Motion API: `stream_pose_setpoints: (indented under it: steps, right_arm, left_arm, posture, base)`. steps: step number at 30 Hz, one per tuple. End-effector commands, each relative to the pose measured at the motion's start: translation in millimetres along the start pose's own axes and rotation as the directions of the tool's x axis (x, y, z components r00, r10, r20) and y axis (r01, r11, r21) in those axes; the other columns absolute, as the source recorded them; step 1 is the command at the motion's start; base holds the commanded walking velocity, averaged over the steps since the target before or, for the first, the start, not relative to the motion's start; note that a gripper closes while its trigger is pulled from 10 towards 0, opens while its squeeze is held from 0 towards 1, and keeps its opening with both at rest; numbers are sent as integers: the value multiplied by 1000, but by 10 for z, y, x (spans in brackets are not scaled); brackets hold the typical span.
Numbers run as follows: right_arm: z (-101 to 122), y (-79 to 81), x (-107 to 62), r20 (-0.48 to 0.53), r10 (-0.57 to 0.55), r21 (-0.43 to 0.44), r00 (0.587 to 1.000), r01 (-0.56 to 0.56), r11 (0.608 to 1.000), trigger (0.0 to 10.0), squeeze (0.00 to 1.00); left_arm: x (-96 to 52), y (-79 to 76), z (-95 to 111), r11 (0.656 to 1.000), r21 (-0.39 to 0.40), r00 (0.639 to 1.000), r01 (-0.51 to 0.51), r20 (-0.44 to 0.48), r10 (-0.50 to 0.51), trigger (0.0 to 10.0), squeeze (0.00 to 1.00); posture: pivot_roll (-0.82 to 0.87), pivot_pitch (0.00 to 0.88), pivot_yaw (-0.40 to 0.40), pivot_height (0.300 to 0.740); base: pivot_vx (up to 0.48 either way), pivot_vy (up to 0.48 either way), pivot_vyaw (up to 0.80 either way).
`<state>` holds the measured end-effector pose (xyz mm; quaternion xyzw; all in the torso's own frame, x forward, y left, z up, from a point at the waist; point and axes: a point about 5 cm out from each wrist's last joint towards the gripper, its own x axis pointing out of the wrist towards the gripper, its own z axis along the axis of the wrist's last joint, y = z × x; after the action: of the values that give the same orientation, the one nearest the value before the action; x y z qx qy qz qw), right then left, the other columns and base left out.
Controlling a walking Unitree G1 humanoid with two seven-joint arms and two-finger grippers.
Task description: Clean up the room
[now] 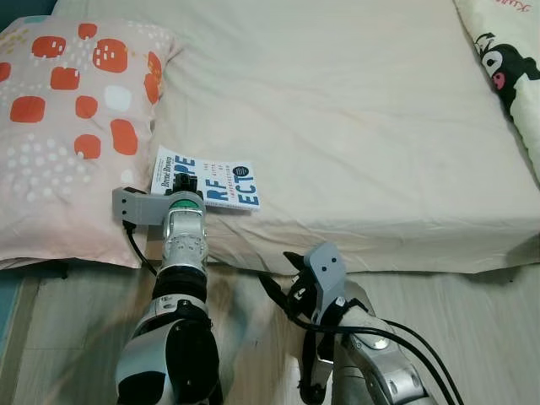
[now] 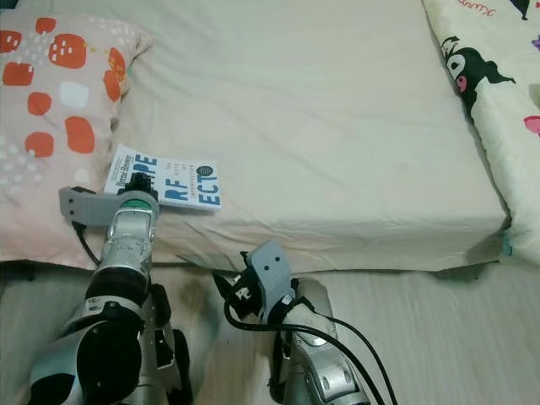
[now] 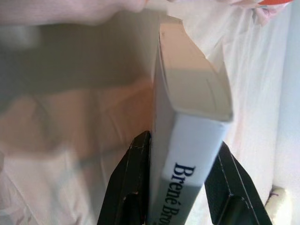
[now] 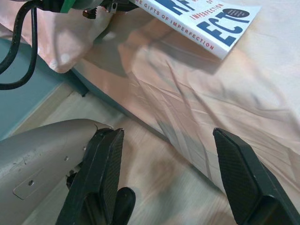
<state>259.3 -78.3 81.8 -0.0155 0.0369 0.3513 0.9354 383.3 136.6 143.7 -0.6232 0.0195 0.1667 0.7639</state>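
Book (image 1: 221, 186) on the bed (image 1: 363, 126), near its front edge just beside the pillow (image 1: 72, 126) — your left tool (image 3: 183, 183) is clamped on its spine end, long axis running away rightward from that grip. Your right tool (image 4: 171, 173) hangs apart over the floor (image 1: 472, 312), farther off — so the lift falls to the left arm.
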Motion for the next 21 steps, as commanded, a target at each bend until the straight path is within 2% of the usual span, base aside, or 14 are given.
stream_pose_setpoints:
  steps: [1, 2, 5, 6, 7, 8, 15, 21]
  right_arm:
    - [-79, 43, -39, -31, 11, 21, 999, -10, 1000, 10000, 0]
    - [-79, 42, -40, -32, 11, 21, 999, -11, 1000, 10000, 0]
    - [-81, 40, -38, -35, 13, 20, 999, -12, 1000, 10000, 0]
    - [-81, 39, -34, -36, 14, 19, 999, -13, 1000, 10000, 0]
    - [-81, 37, -32, -37, 14, 18, 999, -14, 1000, 10000, 0]
    - [-80, 36, -30, -37, 15, 17, 999, -14, 1000, 10000, 0]
    - [-83, 36, -29, -40, 16, 15, 999, -16, 1000, 10000, 0]
    - [-91, 33, -29, -45, 18, 14, 999, -18, 1000, 10000, 0]
  left_arm:
    - [-273, 262, -670, 995, -34, 981, -95, -176, 88, 10000, 0]
    - [-273, 278, -661, 995, -22, 981, -99, -172, 94, 10000, 1000]
    - [-273, 324, -632, 994, -4, 981, -106, -164, 104, 10000, 1000]
    - [-274, 350, -612, 994, 6, 981, -110, -159, 109, 10000, 910]
    - [-275, 372, -593, 993, 18, 981, -114, -154, 115, 10000, 745]
    - [-276, 390, -575, 993, 36, 981, -116, -151, 120, 10000, 8]
    - [-299, 452, -480, 993, 85, 985, -88, -144, 99, 10000, 0]
    - [-343, 697, -212, 985, 140, 986, -98, -122, 115, 10000, 0]
  posture:
    - [-20, 351, 37, 572]
    - [-19, 351, 37, 572]
    - [-17, 353, 35, 572]
    - [-16, 352, 35, 572]
    - [-16, 352, 34, 572]
    - [-15, 353, 34, 572]
    - [-14, 351, 32, 572]
    - [-10, 349, 30, 572]
  base:
    - [0, 0, 0]
    - [0, 0, 0]
    - [0, 0, 0]
    - [0, 0, 0]
    - [0, 0, 0]
    - [0, 0, 0]
    - [0, 0, 0]
    - [0, 0, 0]
